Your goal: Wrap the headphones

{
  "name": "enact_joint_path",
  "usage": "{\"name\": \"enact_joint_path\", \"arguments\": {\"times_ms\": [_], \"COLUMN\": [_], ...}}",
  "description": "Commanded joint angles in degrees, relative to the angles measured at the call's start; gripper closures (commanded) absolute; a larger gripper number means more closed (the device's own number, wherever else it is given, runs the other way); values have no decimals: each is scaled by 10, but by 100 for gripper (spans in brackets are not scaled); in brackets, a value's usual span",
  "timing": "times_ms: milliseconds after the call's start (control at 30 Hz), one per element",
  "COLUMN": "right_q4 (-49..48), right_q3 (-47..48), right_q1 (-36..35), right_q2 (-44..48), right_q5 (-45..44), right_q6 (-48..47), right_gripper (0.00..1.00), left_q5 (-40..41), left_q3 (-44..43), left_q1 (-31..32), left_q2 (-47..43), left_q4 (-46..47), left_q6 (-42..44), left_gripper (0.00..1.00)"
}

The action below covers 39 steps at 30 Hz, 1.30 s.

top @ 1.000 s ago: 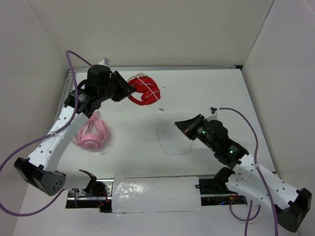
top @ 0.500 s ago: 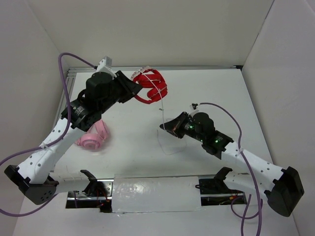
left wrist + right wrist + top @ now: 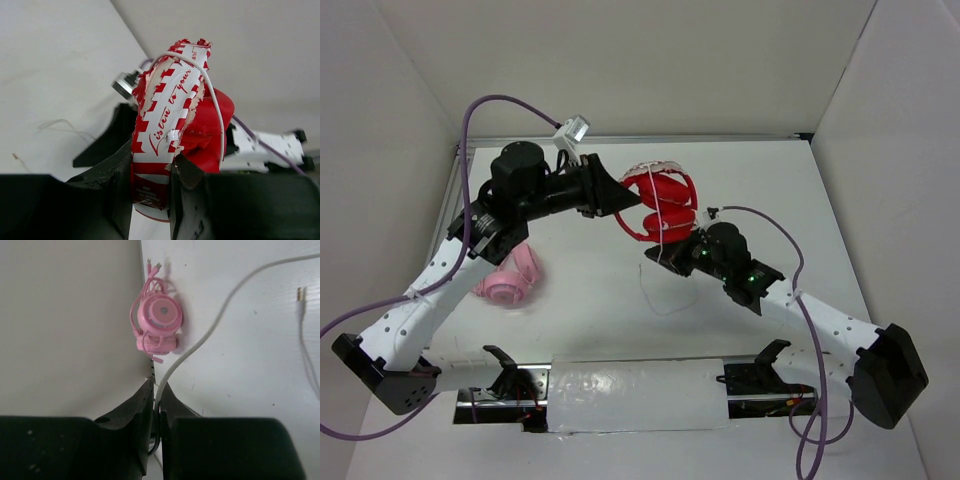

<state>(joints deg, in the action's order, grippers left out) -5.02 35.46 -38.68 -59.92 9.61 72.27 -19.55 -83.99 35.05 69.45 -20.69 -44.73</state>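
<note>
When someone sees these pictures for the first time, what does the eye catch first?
The red headphones, clamped in the left gripper, are held up over the middle of the table. Beside them the right gripper is opening around their thin white cable. The pink headphones lie on the table at the left.

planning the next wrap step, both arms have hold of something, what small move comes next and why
Probably sweep the right gripper, just opening on the white cable, around the red headphones for a turn: the left gripper holds them lifted by the headband, and loose cable lies on the table.
</note>
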Motion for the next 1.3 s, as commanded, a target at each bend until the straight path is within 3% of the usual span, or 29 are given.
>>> {"name": "enact_joint_path", "arguments": {"times_ms": [0, 133, 267, 567, 667, 1000, 1100, 1133, 1267], "right_q4": [-21, -39, -95, -245, -334, -496, -526, -532, -539], "right_q3": [-1, 0, -1, 14, 23, 50, 71, 75, 112], "right_q1": [33, 74, 95, 136, 148, 172, 172, 174, 196], "right_q2": [-12, -12, -19, -127, -167, -226, -249, -253, -261], "right_q5": [6, 23, 43, 121, 132, 95, 87, 83, 84], "right_q6": [-5, 2, 11, 100, 139, 223, 243, 243, 238], "right_gripper": [82, 78, 65, 64, 65, 69, 76, 83, 86], "left_q5": [-166, -239, -299, -391, -372, -315, -301, -297, -270], "left_q3": [-19, -3, 12, 3, 26, 104, 113, 115, 129], "left_q1": [-2, -6, 2, 30, 43, 80, 91, 93, 111], "left_q2": [-18, -10, 2, 36, 23, -57, -71, -75, -96], "left_q4": [124, 121, 139, 113, 95, 78, 75, 70, 47], "left_q6": [12, 18, 17, 31, 35, 28, 27, 29, 36], "left_gripper": [100, 100, 100, 100, 100, 100, 100, 100, 100]}}
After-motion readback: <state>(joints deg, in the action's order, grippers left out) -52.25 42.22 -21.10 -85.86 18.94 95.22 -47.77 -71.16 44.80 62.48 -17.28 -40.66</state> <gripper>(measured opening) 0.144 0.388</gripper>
